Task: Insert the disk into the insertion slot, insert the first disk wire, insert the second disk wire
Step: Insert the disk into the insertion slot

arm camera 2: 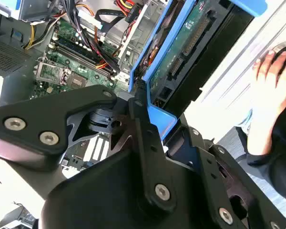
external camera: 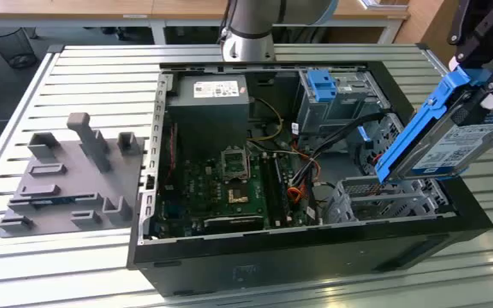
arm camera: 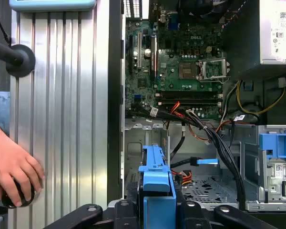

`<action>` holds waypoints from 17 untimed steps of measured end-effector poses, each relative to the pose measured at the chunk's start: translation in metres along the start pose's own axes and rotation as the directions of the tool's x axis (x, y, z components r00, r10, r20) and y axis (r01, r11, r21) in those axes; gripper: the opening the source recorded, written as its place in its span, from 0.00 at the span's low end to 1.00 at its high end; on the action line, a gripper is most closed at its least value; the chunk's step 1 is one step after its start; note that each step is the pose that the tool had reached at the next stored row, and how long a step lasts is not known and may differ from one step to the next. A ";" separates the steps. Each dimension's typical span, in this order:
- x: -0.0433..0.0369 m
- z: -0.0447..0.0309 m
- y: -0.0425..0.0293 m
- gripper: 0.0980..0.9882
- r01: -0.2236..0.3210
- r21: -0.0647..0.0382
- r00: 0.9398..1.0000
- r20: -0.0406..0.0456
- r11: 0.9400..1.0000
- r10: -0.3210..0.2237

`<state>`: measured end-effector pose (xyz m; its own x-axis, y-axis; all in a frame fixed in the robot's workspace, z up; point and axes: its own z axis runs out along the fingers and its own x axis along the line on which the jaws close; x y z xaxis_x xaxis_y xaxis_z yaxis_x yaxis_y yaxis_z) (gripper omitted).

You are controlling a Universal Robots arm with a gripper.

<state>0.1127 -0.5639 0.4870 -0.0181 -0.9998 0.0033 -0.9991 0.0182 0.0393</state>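
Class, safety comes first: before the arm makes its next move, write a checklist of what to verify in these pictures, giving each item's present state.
1. The gripper holds the disk, jaws shut: ok.
2. Disk seated in the insertion slot: not ok; it is held tilted over it.
3. Slot free of black cables: cannot tell.
4. Person's hand outside the case, on the table: ok.

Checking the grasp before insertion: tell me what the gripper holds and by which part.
The gripper holds the disk, jaws shut on one end of its blue carrier; the disk hangs tilted over the insertion slot.
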 end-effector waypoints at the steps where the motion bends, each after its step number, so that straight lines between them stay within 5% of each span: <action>1: 0.0000 0.0000 0.0000 0.30 0.000 0.000 1.000 0.000 1.000 0.000; 17: 0.0001 0.0032 0.0066 0.30 0.000 0.002 1.000 0.000 1.000 0.000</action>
<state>0.1061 -0.5639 0.4841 -0.0182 -0.9998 0.0032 -0.9991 0.0183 0.0376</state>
